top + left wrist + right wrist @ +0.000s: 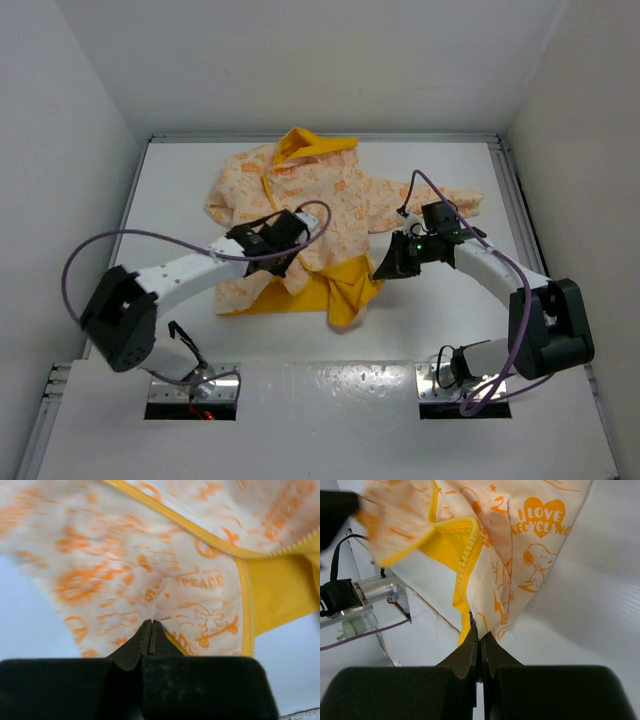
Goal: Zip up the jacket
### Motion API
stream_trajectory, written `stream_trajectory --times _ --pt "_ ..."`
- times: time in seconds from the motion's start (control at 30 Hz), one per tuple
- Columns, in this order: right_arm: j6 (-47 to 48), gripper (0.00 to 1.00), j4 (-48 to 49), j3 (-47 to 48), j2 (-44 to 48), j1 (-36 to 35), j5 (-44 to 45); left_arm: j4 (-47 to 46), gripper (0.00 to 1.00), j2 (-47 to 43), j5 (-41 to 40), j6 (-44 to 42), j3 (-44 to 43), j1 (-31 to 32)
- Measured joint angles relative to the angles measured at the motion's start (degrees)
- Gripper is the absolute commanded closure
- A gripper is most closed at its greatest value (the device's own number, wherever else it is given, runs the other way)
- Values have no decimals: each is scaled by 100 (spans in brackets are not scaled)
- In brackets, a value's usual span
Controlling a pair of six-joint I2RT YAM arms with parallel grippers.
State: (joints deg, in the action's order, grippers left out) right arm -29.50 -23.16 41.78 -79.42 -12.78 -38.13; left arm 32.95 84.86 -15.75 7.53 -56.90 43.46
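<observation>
The jacket (pixel 330 190) lies on the white table, hood at the far side, cream with orange print. Its lower front is open and shows yellow lining (pixel 345 290). My left gripper (pixel 288 262) holds up the jacket's left front panel. In the left wrist view it (pixel 151 622) is shut, pinching a fold of printed fabric (pixel 125 570) near the yellow zipper edging (pixel 200 535). My right gripper (pixel 380 272) is at the right front panel's lower edge. In the right wrist view it (pixel 480 632) is shut on the hem beside the zipper teeth (pixel 467 560), lifting it.
White walls enclose the table on three sides, with a metal rail (pixel 515 190) along the right edge. Purple cables loop from both arms. The arm bases (pixel 195 385) stand at the near edge. A metal bracket with wires (pixel 355 597) shows in the right wrist view.
</observation>
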Motion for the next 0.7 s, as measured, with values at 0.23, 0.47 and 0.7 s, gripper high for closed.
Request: stream_trajectory --times 0.23,0.47,0.7 --pt "57 100 22 4 -20 0 -57 -133 100 -2135 -382 -127 129 -1123" --pt "127 100 31 13 -20 -2 -125 -282 100 -3482 -1003 -1008 1281 -2315" --pt "197 100 22 92 -20 -9 -133 -184 100 -4323 -1102 -1967 2503 -3093"
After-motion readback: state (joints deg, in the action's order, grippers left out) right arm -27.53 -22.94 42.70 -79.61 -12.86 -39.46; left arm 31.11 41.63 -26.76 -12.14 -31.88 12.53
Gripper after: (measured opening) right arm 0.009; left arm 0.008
